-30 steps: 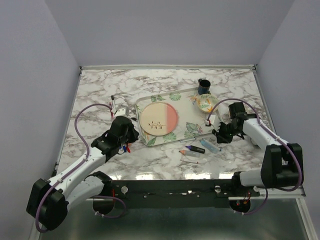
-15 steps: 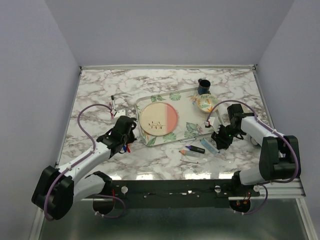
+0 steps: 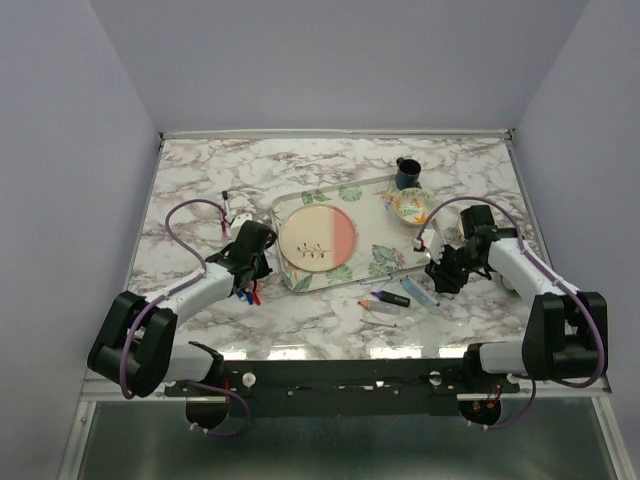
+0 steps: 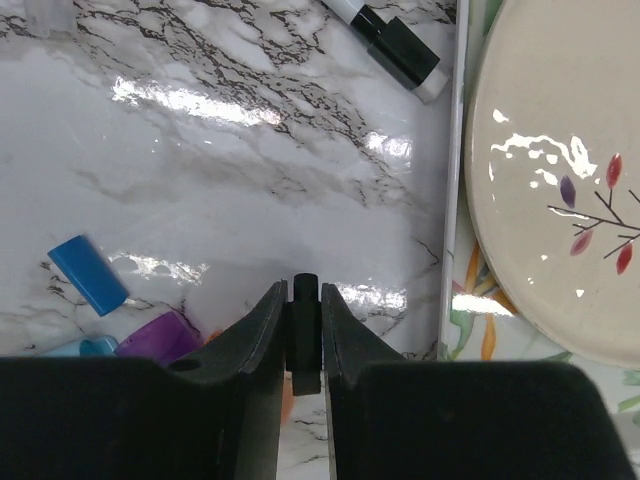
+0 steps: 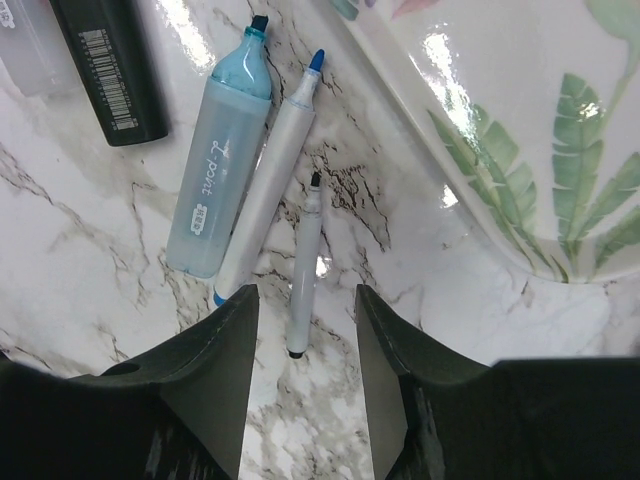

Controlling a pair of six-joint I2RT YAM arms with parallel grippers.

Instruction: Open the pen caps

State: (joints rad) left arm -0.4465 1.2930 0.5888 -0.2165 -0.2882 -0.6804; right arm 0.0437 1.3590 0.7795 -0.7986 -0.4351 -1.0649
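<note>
On the left, pinches a black cap (image 4: 305, 340) between the fingers of the left gripper (image 4: 305, 298), which are drawn almost together. Hovers low over the marble table (image 4: 250, 170), just left of the tray (image 4: 452, 200) that carries the round plate (image 4: 560, 180).

Below and to the left of those fingers, shows loose caps on the marble: a blue cap (image 4: 88, 288) lying on its own, then a purple cap (image 4: 160, 338) with a light-blue piece (image 4: 80, 347) just beside it. Cannot tell whether that piece is a cap. Farther ahead, near the tray rim, shows a white marker (image 4: 395, 45) with its black cap still on.

On the right, holds the right gripper (image 5: 302, 292) wide and empty. Straddles a thin pen (image 5: 303, 265) whose bare black tip points away from the wrist; touches neither finger to it.

Just left of the thin pen, lines up two more uncapped pens side by side and touching: a white-barrelled pen (image 5: 268, 175) with a blue tip, then a chunky light-blue highlighter (image 5: 215, 170). Beyond these, at the upper left, shows a black barrel (image 5: 110, 65) with a barcode.

Seen from above, places this pen cluster on the marble in front of the tray's near right corner.
</note>
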